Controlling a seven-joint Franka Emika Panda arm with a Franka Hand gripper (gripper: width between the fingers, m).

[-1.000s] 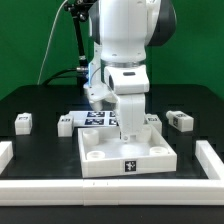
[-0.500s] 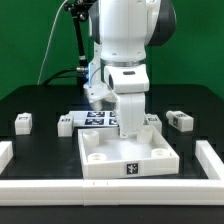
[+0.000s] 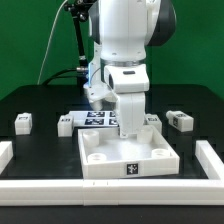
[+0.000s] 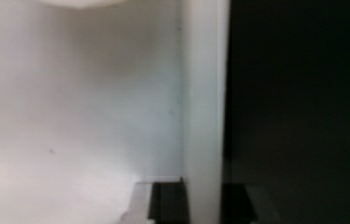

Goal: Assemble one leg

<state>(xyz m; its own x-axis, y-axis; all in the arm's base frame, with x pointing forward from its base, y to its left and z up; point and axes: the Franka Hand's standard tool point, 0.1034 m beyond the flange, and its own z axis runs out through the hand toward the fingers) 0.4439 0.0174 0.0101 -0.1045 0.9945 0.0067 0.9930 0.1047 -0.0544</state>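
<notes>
Tool [image 3: 130,126] low in tray [image 3: 100,166], grip nearly shut.

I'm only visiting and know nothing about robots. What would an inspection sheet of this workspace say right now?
Surface: black table, white rails along its edges.
Job's things: small white tagged plastic leg blocks, two at the exterior view's left, two at its right; large white square tray-like part.
Clutter: nothing seen.
Grippers: white arm's tool low at the tray's far wall; nearly shut.
Cables: black cabling behind the arm.
Surroundings: flat white marker board; green wall.
</notes>
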